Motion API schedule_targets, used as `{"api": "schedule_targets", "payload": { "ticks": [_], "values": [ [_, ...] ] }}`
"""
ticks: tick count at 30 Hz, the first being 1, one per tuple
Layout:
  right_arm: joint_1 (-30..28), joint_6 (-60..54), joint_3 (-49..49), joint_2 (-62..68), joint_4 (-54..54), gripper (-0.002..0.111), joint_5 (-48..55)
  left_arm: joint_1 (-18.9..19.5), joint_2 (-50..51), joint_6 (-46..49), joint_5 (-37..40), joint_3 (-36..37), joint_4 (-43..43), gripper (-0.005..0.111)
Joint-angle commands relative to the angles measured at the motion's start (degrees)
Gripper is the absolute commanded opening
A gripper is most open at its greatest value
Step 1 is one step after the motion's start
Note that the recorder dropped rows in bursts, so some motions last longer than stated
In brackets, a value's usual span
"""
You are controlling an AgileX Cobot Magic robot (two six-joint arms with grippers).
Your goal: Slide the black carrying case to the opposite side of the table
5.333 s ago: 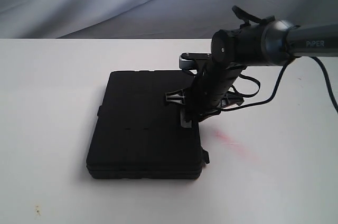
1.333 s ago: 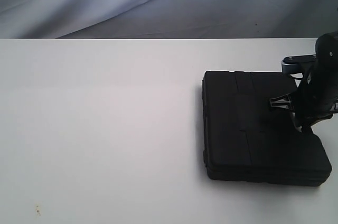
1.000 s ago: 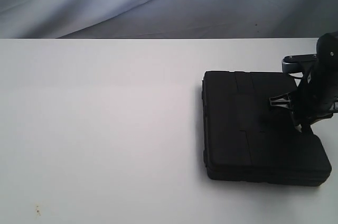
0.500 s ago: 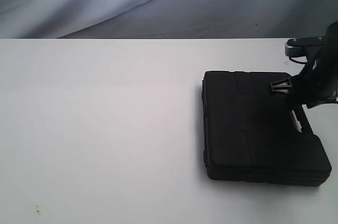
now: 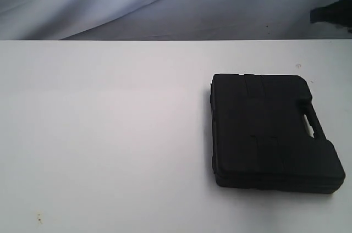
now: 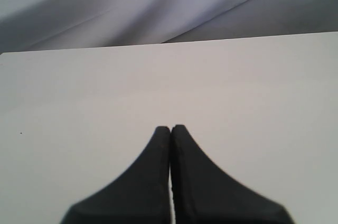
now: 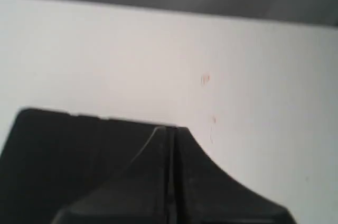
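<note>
Case [image 5: 272, 131] first, says Ana: where does it lie?

Ben: Flat on the table [image 5: 110, 134], lid up, at about 3 o'clock in the exterior view. Its handle cutout [image 5: 309, 123] is on its own 3 o'clock edge. From 6 round through 9 to 12 there is only bare white top.

Ana: And the 2 grippers?

Ben: The right gripper [image 7: 170, 131] has its fingers pressed together with nothing between them. Its wrist view looks down past them onto one edge of the case, and I see no contact. The left gripper [image 6: 170, 129] is closed and empty too, over bare table. In the exterior view only a dark scrap shows at the 2 o'clock corner, probably part of the right arm.

Ana: So what is the step in hand?

Ben: I judge the slide to be done and the job now to be getting clear. Go up first and sideways second, keeping the closed fingers away from the handle cutout so nothing hooks and drags the case askew.

Ana: Anything to check?

Ben: The table's 3 o'clock rim is out of frame, so I cannot tell how much margin is left. If 1 more nudge is wanted, press low on the 9 o'clock side, near its middle, and go slowly so the case slides and does not pivot
</note>
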Motion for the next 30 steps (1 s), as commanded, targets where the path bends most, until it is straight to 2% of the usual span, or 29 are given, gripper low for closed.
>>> {"api": "schedule_targets", "payload": {
  "ticks": [1, 3, 5, 10, 16, 30],
  "values": [
    [-0.5, -6.0, 10.5, -14.1, 0.3, 0.0, -17.7, 0.1, -0.2, -0.4, -0.4, 0.3, 0.1, 0.0],
    [-0.5, -8.9, 17.9, -20.8, -1.3, 0.0, -27.4, 0.1, -0.2, -0.4, -0.4, 0.3, 0.1, 0.0],
    [-0.5, -11.0, 23.0, -27.2, -2.5, 0.0, -32.1, 0.1, -0.2, -0.4, -0.4, 0.3, 0.1, 0.0],
    [-0.5, -11.7, 31.2, -44.5, -2.5, 0.0, -33.8, 0.1, -0.2, -0.4, -0.4, 0.3, 0.1, 0.0],
    [-0.5, -14.7, 33.2, -62.1, -3.0, 0.0, -21.7, 0.1, -0.2, -0.4, -0.4, 0.3, 0.1, 0.0],
    [-0.5, -15.7, 33.2, -78.3, -2.9, 0.0, -11.0, 0.1, -0.2, -0.4, -0.4, 0.3, 0.1, 0.0]
  ]
}}
